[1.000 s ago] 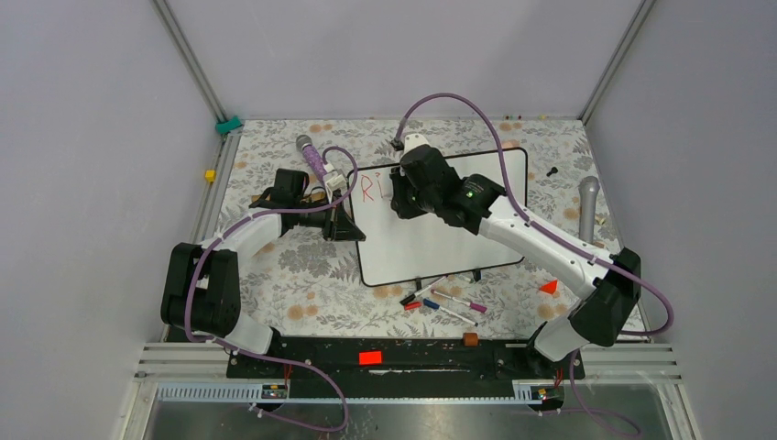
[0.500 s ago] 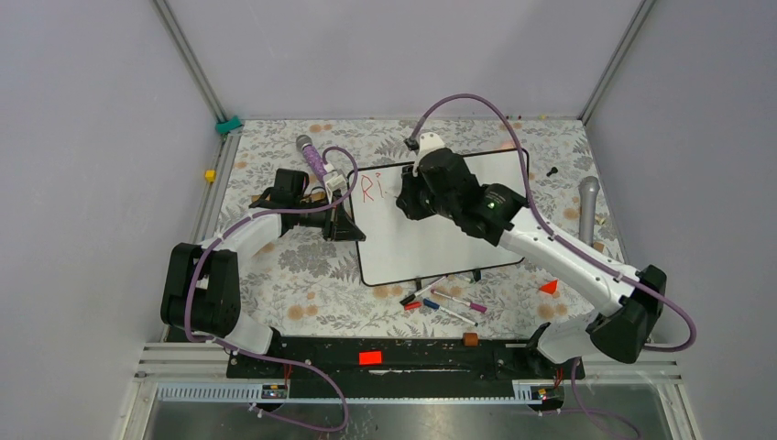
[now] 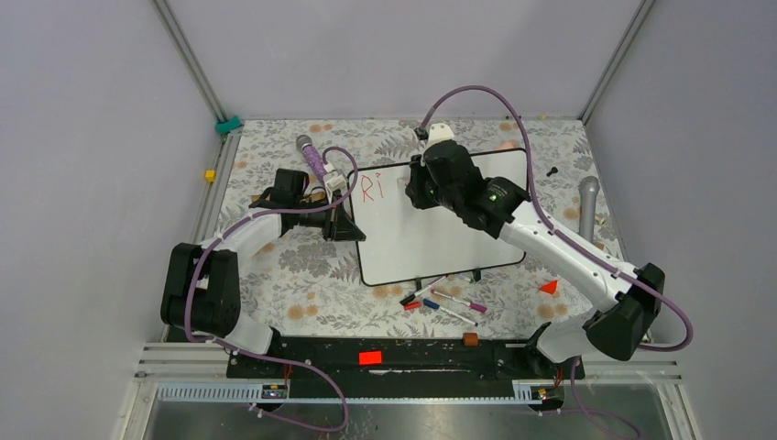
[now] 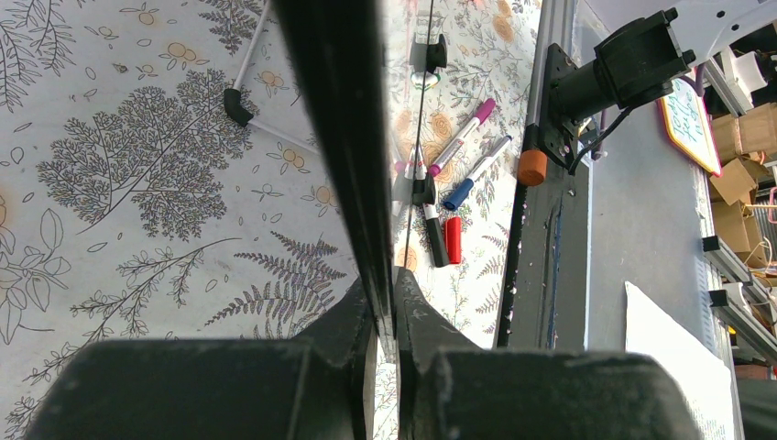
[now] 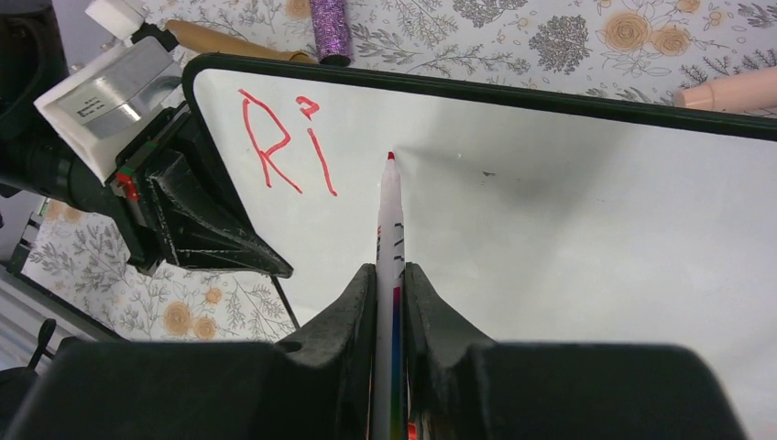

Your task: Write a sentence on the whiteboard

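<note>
The whiteboard (image 3: 431, 243) lies on the floral table, white with a thin black rim; it also shows in the right wrist view (image 5: 568, 220). Of the sentence, only the red letters "Ri" (image 5: 284, 147) stand at the board's top left (image 3: 369, 189). My right gripper (image 5: 391, 275) is shut on a white marker with a red tip (image 5: 390, 215), its tip at the board just right of the "i". My left gripper (image 4: 385, 293) is shut on the whiteboard's left rim (image 4: 339, 137), seen edge-on; it shows in the top view (image 3: 344, 223).
Several loose markers (image 3: 444, 301) and a red cap lie in front of the board. A purple glitter microphone (image 3: 311, 158) lies behind the left arm, a grey microphone (image 3: 587, 206) at the right. A red wedge (image 3: 549, 287) sits near the right arm. Grey walls enclose the table.
The red "i" already stood after the "R". My right gripper with the marker has moved right and back along the board's top line. The left arm has not moved.
</note>
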{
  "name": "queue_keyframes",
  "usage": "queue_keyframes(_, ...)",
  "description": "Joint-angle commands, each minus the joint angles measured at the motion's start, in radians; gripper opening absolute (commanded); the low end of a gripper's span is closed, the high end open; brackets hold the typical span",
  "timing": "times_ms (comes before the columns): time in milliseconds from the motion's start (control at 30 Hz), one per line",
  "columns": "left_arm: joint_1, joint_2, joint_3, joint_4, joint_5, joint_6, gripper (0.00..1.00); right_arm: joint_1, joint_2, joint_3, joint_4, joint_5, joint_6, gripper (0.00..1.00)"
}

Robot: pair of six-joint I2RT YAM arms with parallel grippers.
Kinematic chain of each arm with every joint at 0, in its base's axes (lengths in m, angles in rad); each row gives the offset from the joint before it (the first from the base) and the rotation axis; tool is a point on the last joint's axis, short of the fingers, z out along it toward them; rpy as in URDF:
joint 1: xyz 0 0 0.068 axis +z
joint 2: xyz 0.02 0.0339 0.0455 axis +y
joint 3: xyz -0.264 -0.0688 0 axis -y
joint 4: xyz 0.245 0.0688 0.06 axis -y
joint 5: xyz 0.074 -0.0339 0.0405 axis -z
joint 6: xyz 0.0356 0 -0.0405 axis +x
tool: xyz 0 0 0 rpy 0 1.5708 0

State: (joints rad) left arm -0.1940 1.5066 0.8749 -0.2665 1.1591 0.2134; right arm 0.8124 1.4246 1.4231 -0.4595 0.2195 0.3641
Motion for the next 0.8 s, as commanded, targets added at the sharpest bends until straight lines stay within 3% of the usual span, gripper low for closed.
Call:
queue_keyframes(0, -0.015, -0.013, 0.012, -0.009, -0.074, 0.099, 0.0, -0.01, 0.02, 0.059, -0.004, 0.028, 0.008, 0.0)
queue_keyframes(767, -0.014, -0.01, 0.014, -0.01, -0.074, 0.098, 0.0, -0.011, 0.08, 0.1, -0.026, -0.042, 0.01, 0.0)
